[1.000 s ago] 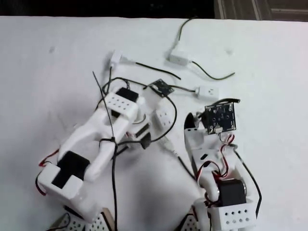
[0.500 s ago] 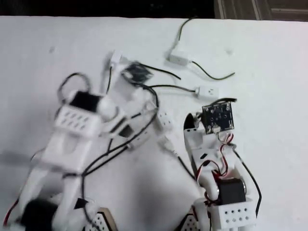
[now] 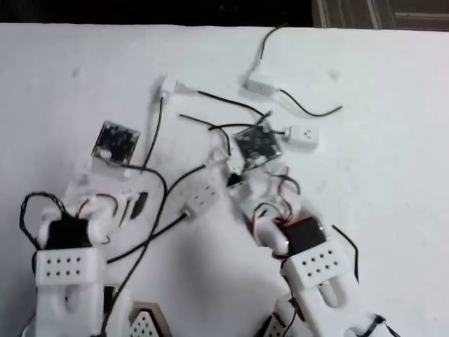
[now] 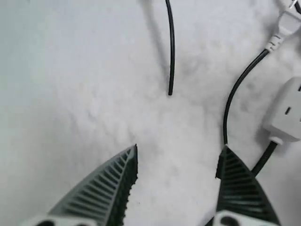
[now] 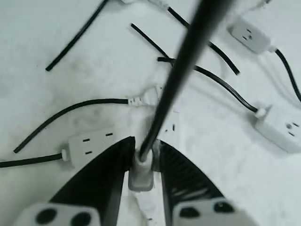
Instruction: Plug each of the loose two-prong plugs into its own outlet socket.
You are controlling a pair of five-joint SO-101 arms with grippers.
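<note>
I see right gripper (image 5: 143, 147) clamped on a white plug (image 5: 140, 175), its black cord (image 5: 188, 61) running up, just beside an outlet socket (image 5: 89, 146) on the desk (image 5: 94, 66). I read left gripper (image 4: 178, 157) as wide, holding nothing, over the desk, second socket (image 4: 287, 110) near it.

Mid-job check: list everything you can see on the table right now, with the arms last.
table: one, white, under everything
outlet sockets: five, white with black cords; far left, far side, right of centre, two near centre
loose plug: one, white with black cord; mid-table
held plug: one, white, black cord, mid-table
left gripper: one, dark fingers, open over bare table beside an outlet socket
right gripper: one, dark fingers, shut on held plug
</note>
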